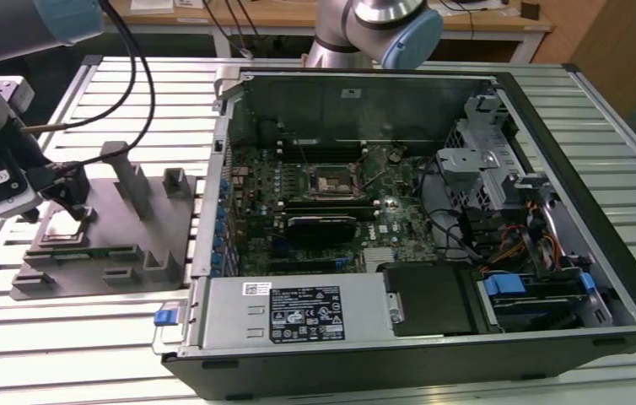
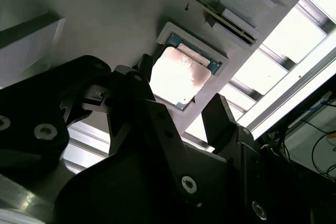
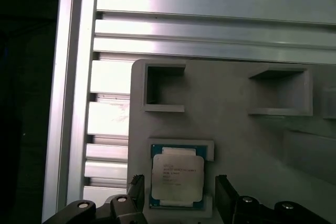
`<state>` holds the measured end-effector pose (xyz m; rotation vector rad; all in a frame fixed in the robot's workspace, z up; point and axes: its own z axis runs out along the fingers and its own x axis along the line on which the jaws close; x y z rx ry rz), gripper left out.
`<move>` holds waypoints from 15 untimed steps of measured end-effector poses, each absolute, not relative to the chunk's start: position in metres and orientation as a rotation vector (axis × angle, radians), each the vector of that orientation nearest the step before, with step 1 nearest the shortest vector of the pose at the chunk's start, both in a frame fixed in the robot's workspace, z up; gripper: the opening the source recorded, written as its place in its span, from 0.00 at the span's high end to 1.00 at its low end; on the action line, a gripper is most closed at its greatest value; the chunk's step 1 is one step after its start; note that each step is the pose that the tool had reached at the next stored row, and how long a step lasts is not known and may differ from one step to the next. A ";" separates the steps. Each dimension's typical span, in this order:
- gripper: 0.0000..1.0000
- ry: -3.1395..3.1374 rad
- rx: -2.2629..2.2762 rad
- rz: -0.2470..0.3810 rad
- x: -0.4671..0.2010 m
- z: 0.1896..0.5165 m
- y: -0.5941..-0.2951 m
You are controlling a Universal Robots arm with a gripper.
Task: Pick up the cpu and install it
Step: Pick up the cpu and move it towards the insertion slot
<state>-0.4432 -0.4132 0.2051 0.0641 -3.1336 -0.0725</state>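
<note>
**While the cpu [image 3: 177,176] lay in its pocket**

As the gripper [image 2: 180,83] hung over the grey fixture [image 2: 105,14], its fingers stood spread, one on either side of the cpu, holding nothing. The chip sat flat in the fixture's square recess. Beside the fixture stood an open computer case [image 1: 431,194].

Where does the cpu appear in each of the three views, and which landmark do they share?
Exterior view: cpu lies on the grey fixture at the exterior view's left, under the fingers.
First wrist view: cpu in a fixture pocket, between the fingers.
Second wrist view: cpu in the same pocket, beyond the fingers.
Shared landmark: the grey fixture.
</note>
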 end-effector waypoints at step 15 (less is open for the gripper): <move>0.36 -3.134 0.061 -0.072 -0.443 0.192 -0.413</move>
